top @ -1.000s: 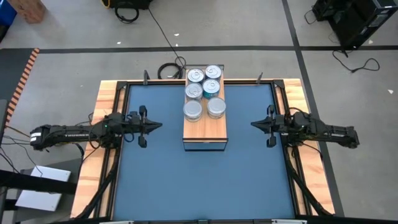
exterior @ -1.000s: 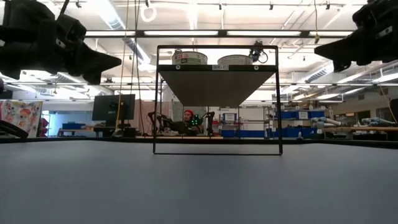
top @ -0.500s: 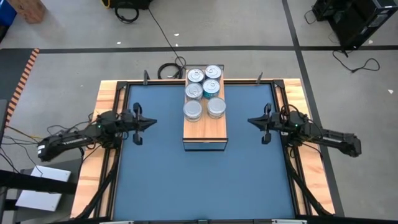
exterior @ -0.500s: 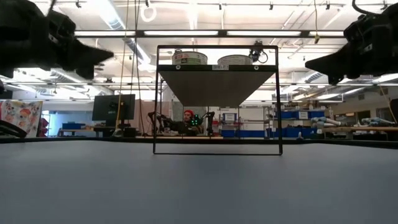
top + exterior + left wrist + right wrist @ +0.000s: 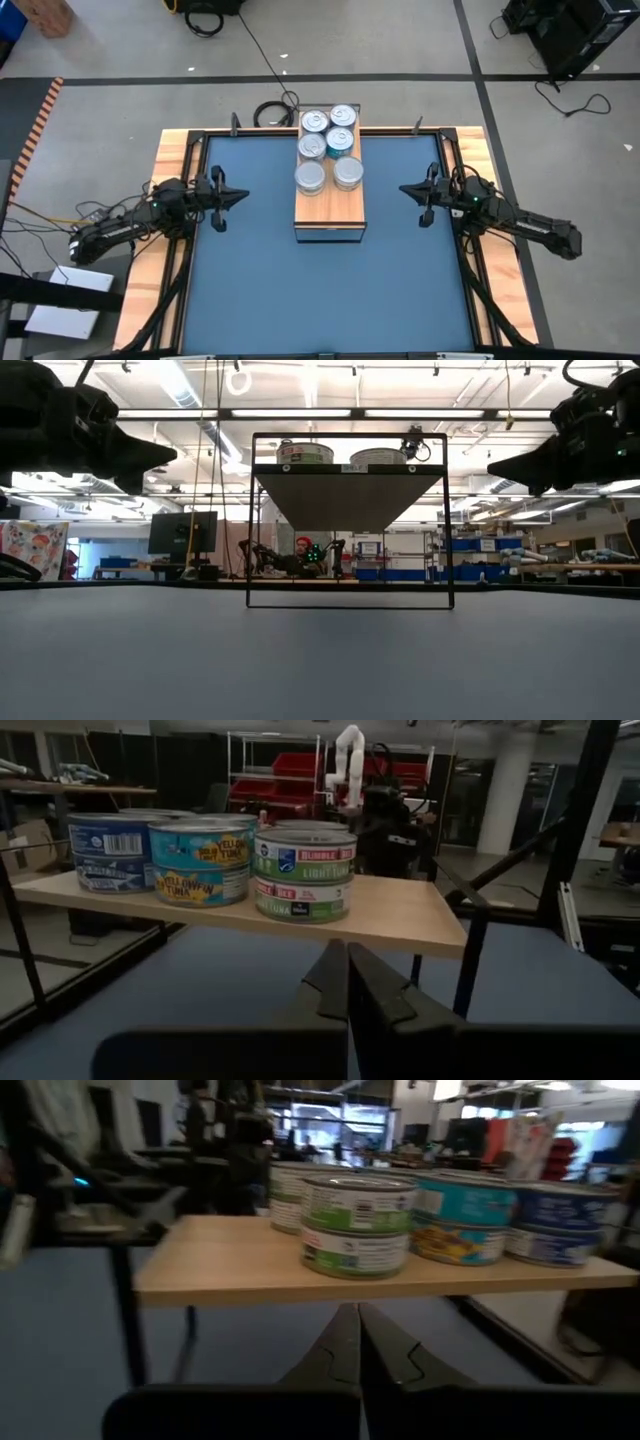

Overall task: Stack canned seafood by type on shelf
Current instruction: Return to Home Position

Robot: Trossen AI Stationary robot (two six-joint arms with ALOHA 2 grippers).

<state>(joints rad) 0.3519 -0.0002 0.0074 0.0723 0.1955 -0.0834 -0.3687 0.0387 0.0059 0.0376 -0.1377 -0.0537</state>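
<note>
The shelf [image 5: 330, 212] is a wood-topped raised block at the middle of the table's far edge, standing on a thin dark frame [image 5: 350, 520]. Several tins stand on its far part, with silver lids [image 5: 312, 177]. In the left wrist view I see a green-labelled stack of two [image 5: 305, 875], teal tins [image 5: 200, 860] and blue ones [image 5: 110, 848]. My left gripper [image 5: 240, 194] hovers shut to the left of the shelf, pointing at it. My right gripper [image 5: 405, 190] hovers shut to its right, also pointing at it. Both are well above the mat.
The blue mat [image 5: 320, 290] fills the table inside a dark frame with wooden side rails [image 5: 165, 250]. The near end of the shelf top [image 5: 240, 1250] is bare wood. Cables lie on the floor behind the table [image 5: 268, 112]. A lab room shows beyond.
My left gripper has drawn back a little toward the table's left edge, and its arm has swung so it now slants. My right gripper has shifted slightly toward the shelf and dropped a little. Both stay shut. The tins and the shelf have not moved.
</note>
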